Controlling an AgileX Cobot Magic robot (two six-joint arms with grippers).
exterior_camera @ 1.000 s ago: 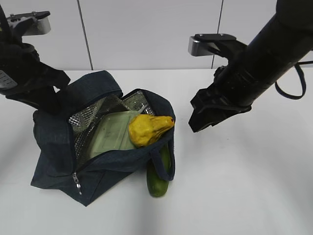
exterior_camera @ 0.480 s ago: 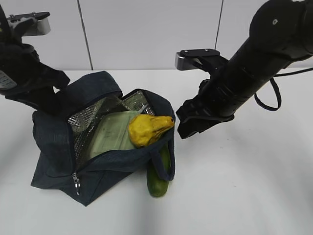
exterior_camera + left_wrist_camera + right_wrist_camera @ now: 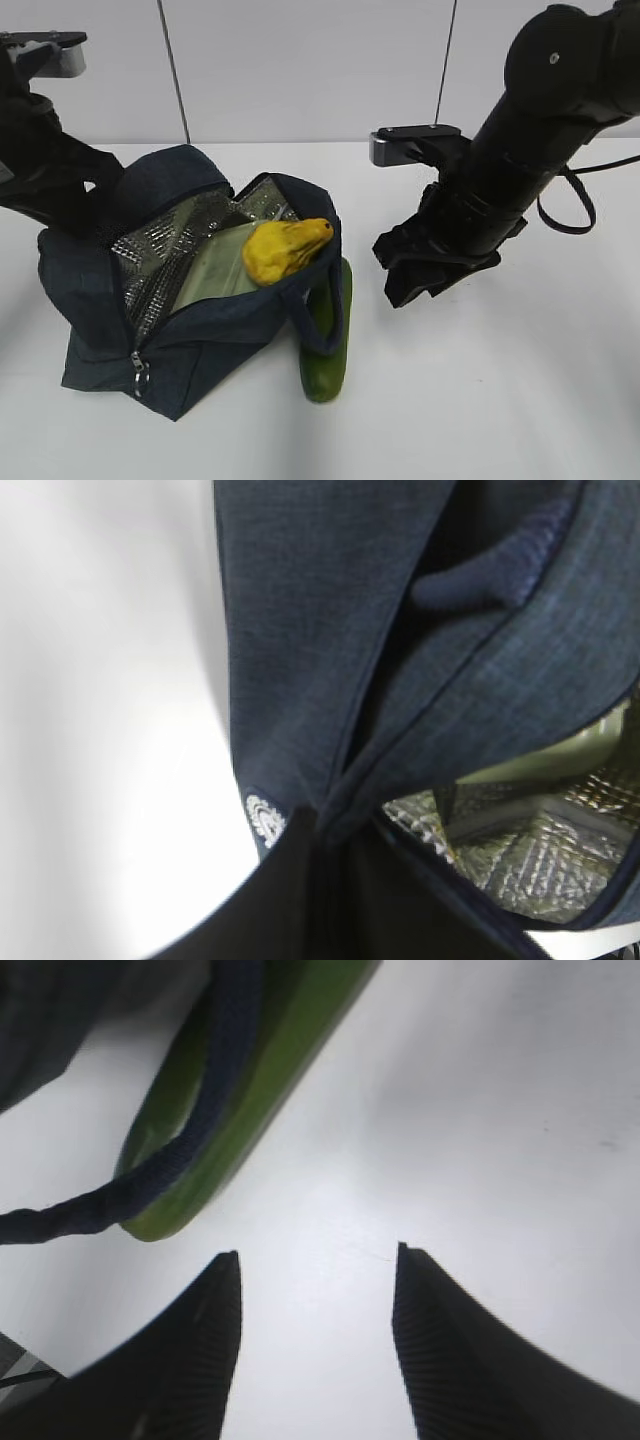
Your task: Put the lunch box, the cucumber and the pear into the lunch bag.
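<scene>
The navy lunch bag (image 3: pixel 200 335) stands open on the white table, silver lining showing. Inside lies the sage-lidded lunch box (image 3: pixel 215 272), and the yellow pear (image 3: pixel 285 248) rests on top at the bag's right rim. The dark green cucumber (image 3: pixel 328 350) lies on the table against the bag's right side, under the bag's loop handle (image 3: pixel 215 1090). My left gripper (image 3: pixel 325 825) is shut on the bag's fabric edge at its left rim (image 3: pixel 95 210). My right gripper (image 3: pixel 415 285) hangs open just right of the cucumber (image 3: pixel 270 1070), nothing between its fingers (image 3: pixel 318 1255).
A white wall with panel seams rises behind the table. The bag's zipper ring pull (image 3: pixel 138 375) hangs at its front left corner. Bare white table (image 3: pixel 520 390) lies right of the cucumber and in front of the bag.
The left gripper has pulled the bag's rim leftward, widening the opening and shifting the pear left; more of the cucumber shows. The right gripper has come down beside the cucumber.
</scene>
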